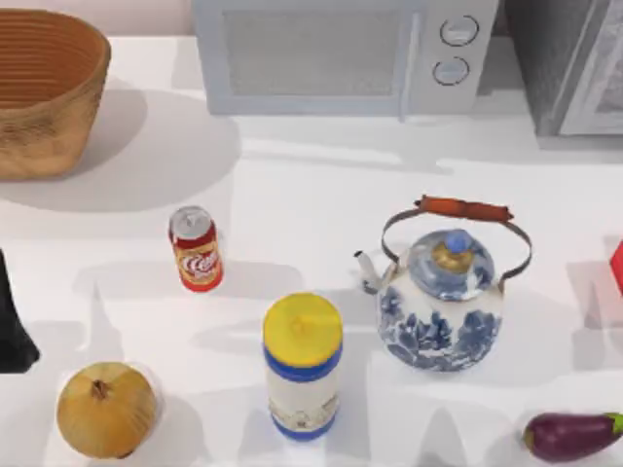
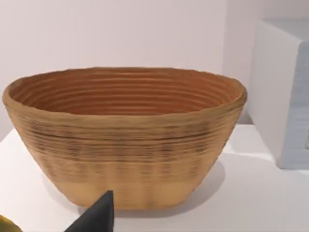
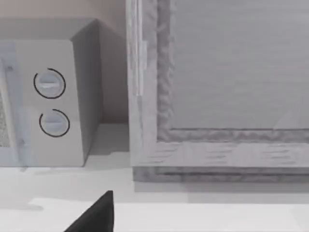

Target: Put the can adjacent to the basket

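Note:
The can (image 1: 196, 249) is small, red and tan, with a white script logo and a silver top. It stands upright on the white table, left of centre. The basket (image 1: 44, 92), large, round and woven, sits at the back left corner, well apart from the can. The left wrist view faces the basket (image 2: 125, 140) and its ribbed orange-brown inside. My left arm (image 1: 12, 326) is parked at the table's left edge, level with the can and left of it. A dark piece of the left gripper (image 2: 94, 217) shows in the left wrist view. A dark piece of my right gripper (image 3: 94, 215) faces the back appliances.
A white jar with a yellow lid (image 1: 303, 365) stands in front of the can. A blue-and-white kettle (image 1: 443, 297) stands to the can's right. An onion (image 1: 105, 410), an eggplant (image 1: 572, 435), a microwave (image 1: 341, 53) and a grey appliance (image 1: 574, 63) ring the table.

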